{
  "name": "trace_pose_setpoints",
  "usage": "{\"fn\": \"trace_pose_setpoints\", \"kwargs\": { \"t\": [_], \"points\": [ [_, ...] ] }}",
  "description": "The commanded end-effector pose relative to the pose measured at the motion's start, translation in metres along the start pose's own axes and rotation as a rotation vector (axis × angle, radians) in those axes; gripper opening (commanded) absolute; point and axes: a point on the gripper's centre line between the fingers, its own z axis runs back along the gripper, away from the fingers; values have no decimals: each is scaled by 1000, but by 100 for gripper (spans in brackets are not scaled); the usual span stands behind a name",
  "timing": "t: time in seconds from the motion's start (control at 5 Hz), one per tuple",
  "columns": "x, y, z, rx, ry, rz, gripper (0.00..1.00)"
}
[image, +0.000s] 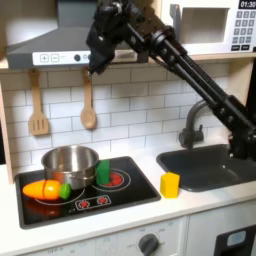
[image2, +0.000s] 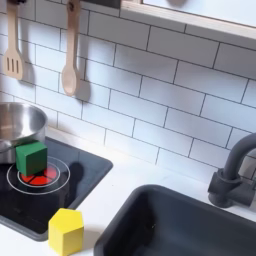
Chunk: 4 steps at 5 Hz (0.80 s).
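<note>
1. Lying nearest the front edge of the hob (image: 130, 195): toy carrot (image: 47, 189), long axis running across the first exterior view, green tip toward the first exterior view's right
2. Standing on the counter just right of the hob in the first exterior view: yellow block (image: 170, 184)
3. Sitting behind the carrot: steel pot (image: 70, 164), nothing seen inside; green block (image: 103, 172) just beside it on the red burner
4. Hanging high above, well apart from all: gripper (image: 98, 68), straight above the pot and green block; spread or pressed together, cannot tell
5. Lying right: sink (image: 215, 165), nothing seen in it

Shiny metal pot (image: 70, 165), wooden spoon (image: 88, 103)
</note>
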Motion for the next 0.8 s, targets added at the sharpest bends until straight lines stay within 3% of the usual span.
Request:
{"fn": "trace_pose_setpoints", "kwargs": {
  "t": [0.0, 0.6],
  "points": [
    [1, 2, 11, -23, -47, 16, 0],
    [3, 1, 2, -23, -49, 34, 0]
  ]
}}
